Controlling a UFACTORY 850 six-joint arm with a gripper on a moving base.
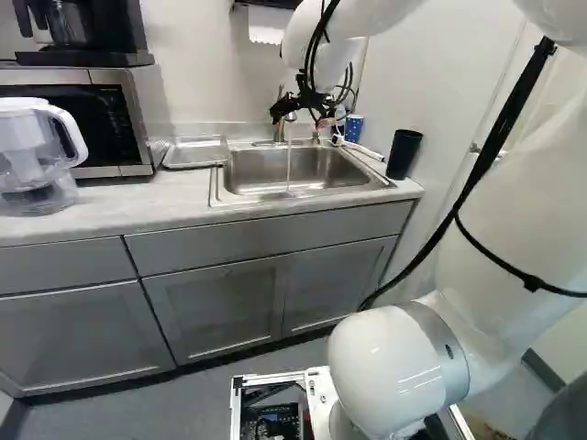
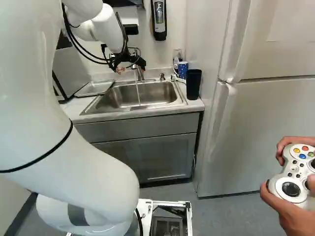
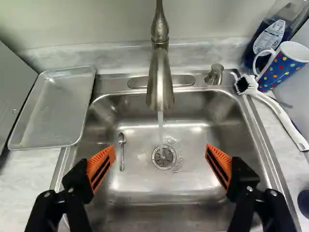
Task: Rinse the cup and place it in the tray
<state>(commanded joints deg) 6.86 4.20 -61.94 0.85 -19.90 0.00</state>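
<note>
Sink [image 3: 159,193] = landmark. My gripper [image 1: 304,116] is over it, jaws spread wide, one on each side, nothing pinched. Faucet [image 3: 160,87] at the sink's back edge is running; its water [image 3: 161,121] falls into the basin, onto the drain [image 3: 164,157], between my two fingers as my wrist view sees it. Spoon [image 3: 121,151] lies in the sink, on the microwave side of the drain.

Cup: blue with colored dots [image 3: 286,65], handle on it, on the counter by the sink's back corner, fridge side. Bottle [image 3: 270,38] just beside it, same corner. White brush [image 3: 275,108] along the sink's fridge-side rim, bristles near the corner. Black tumbler [image 2: 193,84] upright beside the sink, same side, nearer me than the cup.

Tray [image 3: 55,108], metal, on the counter at the sink's other side, between it and the microwave [image 1: 138,110]. Clear pitcher [image 1: 32,156] also that side, farther from the sink.
</note>
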